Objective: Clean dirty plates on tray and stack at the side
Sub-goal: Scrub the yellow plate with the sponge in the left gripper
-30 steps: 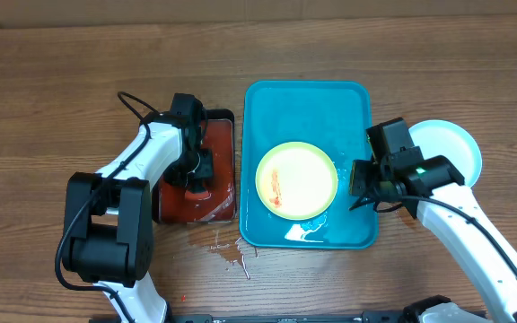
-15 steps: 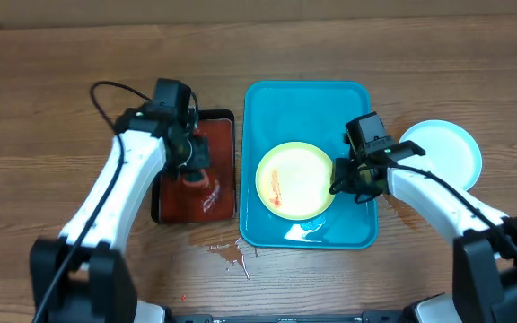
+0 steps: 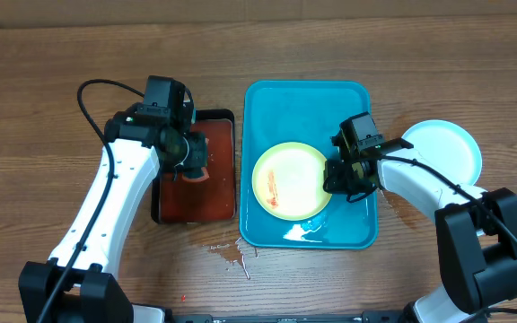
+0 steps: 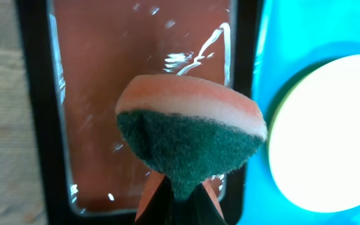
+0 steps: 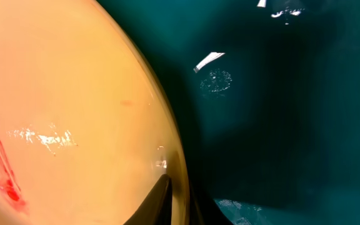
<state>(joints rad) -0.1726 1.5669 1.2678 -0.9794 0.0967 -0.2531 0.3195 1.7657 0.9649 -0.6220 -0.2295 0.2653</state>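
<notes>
Bright even light; glare on tray [image 3: 305,108]

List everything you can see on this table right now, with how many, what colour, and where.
tray: one, turquoise, middle of the table
yellow-green plate: one, red smear on it, lying in the tray
blue-white plate: one visible, on the table right of the tray
black tray: one, holds red liquid, left of the turquoise one
sponge: one, green scrub side, pinkish foam, above the black tray
spill: red drops, on the table in front of the trays
table: one, brown wood
left gripper: shut on the sponge
right gripper: closed on the yellow-green plate's right rim
</notes>
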